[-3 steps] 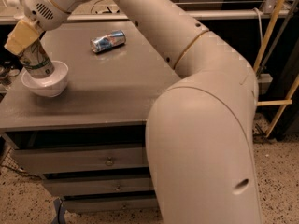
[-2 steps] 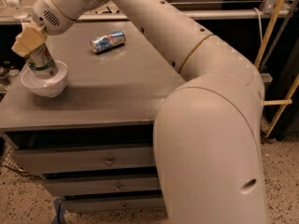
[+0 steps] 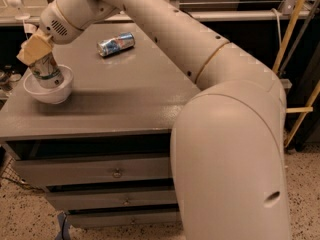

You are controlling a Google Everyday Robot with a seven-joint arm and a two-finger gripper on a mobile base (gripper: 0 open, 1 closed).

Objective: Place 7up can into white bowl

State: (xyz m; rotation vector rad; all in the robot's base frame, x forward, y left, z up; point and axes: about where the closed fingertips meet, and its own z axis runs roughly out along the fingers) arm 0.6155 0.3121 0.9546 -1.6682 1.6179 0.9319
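The tan-padded gripper (image 3: 35, 50) opens around the top of the tilted, silvery 7up can (image 3: 48, 70). Just below it, the can's base sits in the glossy round white bowl (image 3: 50, 90). Well to its right, a blue-and-silver can (image 3: 116, 43) lies on the matte grey cabinet (image 3: 125, 99).

Arm (image 3: 165, 31) outstretched, wrist (image 3: 67, 16) bent down; claw (image 3: 36, 50) upper-left of view.

Nothing could be read anywhere. The 7up can (image 3: 48, 71) showed only green and red patches, with no legible word. The blue and silver can (image 3: 116, 43) lying on the cabinet top (image 3: 125, 99) was equally unreadable. The gripper (image 3: 35, 50) sat at the 7up can's top, above the white bowl (image 3: 51, 92).
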